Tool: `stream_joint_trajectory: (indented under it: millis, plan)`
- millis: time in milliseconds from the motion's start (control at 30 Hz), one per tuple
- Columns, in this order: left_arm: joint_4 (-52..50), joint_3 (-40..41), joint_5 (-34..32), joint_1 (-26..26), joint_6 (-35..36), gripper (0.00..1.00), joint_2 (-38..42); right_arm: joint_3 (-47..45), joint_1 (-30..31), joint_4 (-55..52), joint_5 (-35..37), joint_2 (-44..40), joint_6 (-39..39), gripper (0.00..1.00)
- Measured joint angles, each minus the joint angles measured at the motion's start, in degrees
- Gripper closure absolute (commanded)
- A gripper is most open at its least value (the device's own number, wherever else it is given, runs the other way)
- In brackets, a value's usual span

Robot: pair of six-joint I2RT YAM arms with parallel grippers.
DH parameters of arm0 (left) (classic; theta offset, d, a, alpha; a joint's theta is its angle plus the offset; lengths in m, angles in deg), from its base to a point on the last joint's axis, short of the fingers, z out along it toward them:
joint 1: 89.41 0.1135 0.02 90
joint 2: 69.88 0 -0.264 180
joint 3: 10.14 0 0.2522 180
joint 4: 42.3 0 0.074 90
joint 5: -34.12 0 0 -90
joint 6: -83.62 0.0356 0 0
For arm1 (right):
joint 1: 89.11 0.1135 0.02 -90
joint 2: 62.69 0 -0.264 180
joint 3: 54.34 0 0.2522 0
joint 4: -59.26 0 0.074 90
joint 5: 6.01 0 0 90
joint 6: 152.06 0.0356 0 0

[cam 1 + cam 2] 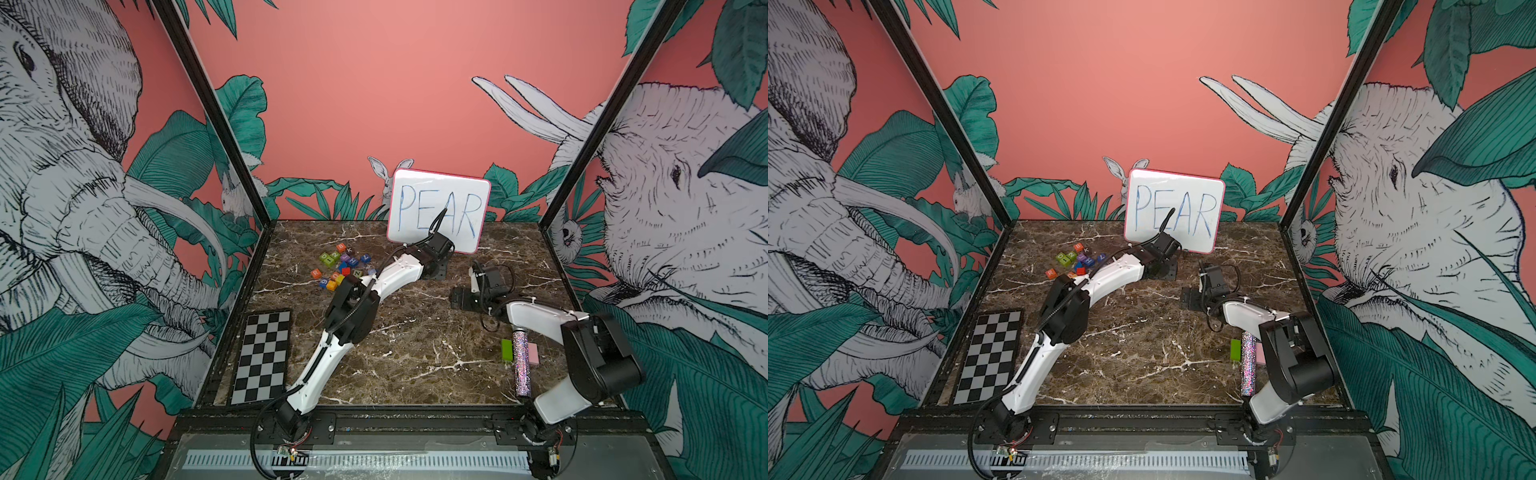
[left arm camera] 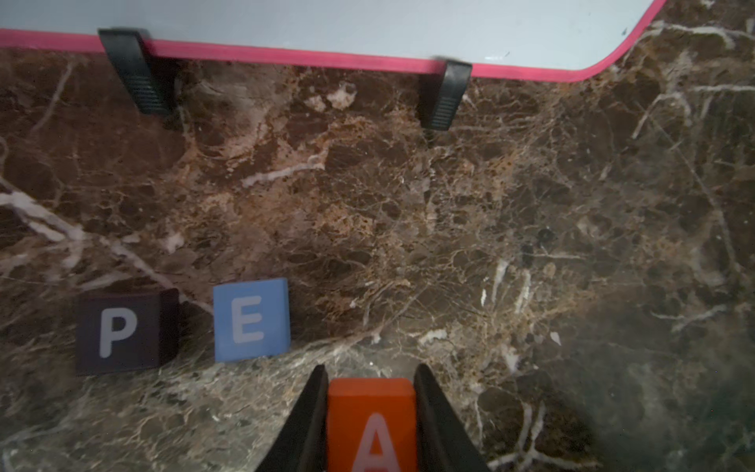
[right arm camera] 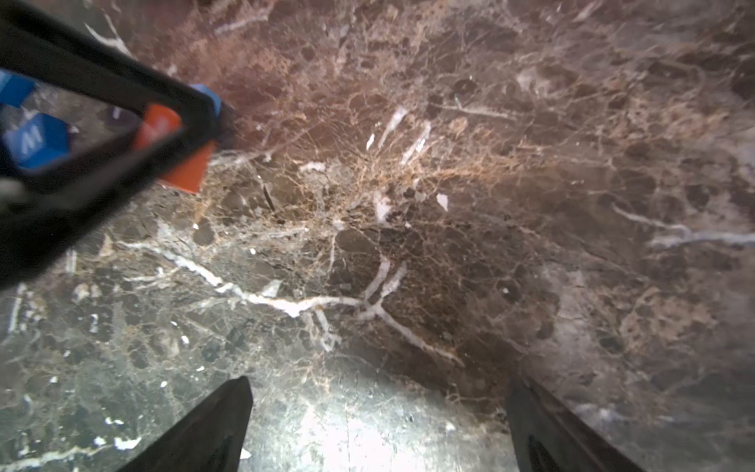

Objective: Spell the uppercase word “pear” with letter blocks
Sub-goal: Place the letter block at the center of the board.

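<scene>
Left hand (image 2: 371, 382) of my rig grips the orange A block (image 2: 371, 425) near the blue E block (image 2: 250, 319), which sits beside the dark P block (image 2: 122, 333) on the worktop (image 2: 408, 204) before the whiteboard (image 2: 367, 24); my right hand (image 3: 380, 384) hangs open, holding nothing.

Whiteboard (image 1: 438, 187) reads PEAR; blocks (image 2: 251, 318) show P, E, A

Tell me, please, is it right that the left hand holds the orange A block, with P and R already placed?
Not R: the left wrist view shows the blue E block beside the P block; the left hand holds the orange A block.
</scene>
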Motion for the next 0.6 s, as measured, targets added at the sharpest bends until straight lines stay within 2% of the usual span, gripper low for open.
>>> stream_joint_trajectory:
  millis: [400, 600]
  plan:
    - [-0.15, -6.01, -0.39, 0.13, -0.20, 0.72, -3.93, 0.00, -0.66, 1.73, -0.24, -0.09, 1.46, 0.01]
    - [-0.13, -6.56, -0.42, 0.02, 0.13, 0.72, -5.11, 0.00, -1.05, 2.38, -0.98, -0.07, 2.16, 0.01]
